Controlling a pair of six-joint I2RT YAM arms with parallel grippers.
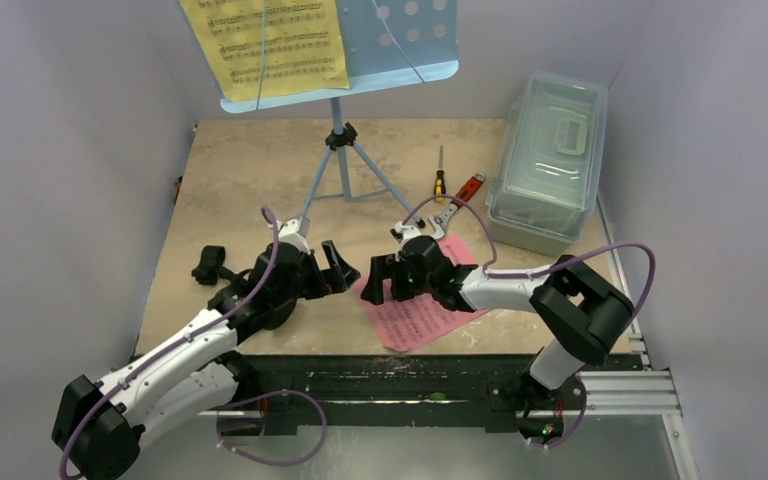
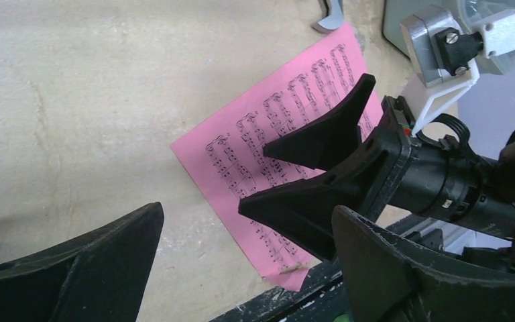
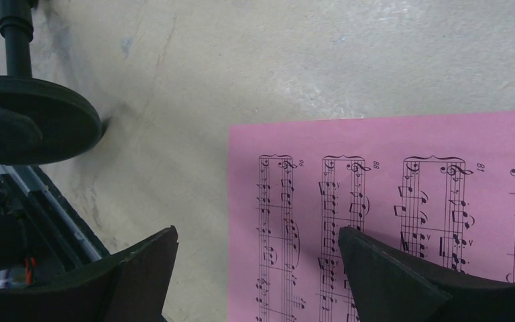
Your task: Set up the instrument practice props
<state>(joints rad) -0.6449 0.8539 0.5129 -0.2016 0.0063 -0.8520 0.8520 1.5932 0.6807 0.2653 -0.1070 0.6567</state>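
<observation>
Left claw (image 1: 332,270): wide open, nothing in it. It's aimed straight at the right claw, tips close but not touching.
Right claw (image 1: 380,282): jaws spread wide too, empty, sitting low over the pink page.
Pink sheet-music page (image 1: 415,320): flat on the table (image 1: 240,170), right under the right claw. One finger (image 3: 389,278) is over the printed staves, the other is out past the page's edge over bare table. Honestly can't tell if either one touches the paper.
Yellow sheet-music page (image 1: 265,40): up on the music stand, well beyond both claws.
Music stand (image 1: 410,40): light blue, perforated, upright on its tripod legs (image 1: 345,170), behind both claws. One leg comes down close behind the left claw.
Mic stand (image 3: 40,127): black round base with its post, on the table ahead of the right claw and off to one side, apart from the pink page.
Screwdriver (image 1: 440,180) and red-handled wrench (image 1: 465,192): lying behind the right claw.
Clear lidded box (image 1: 550,155): well off past the right claw, back corner.
</observation>
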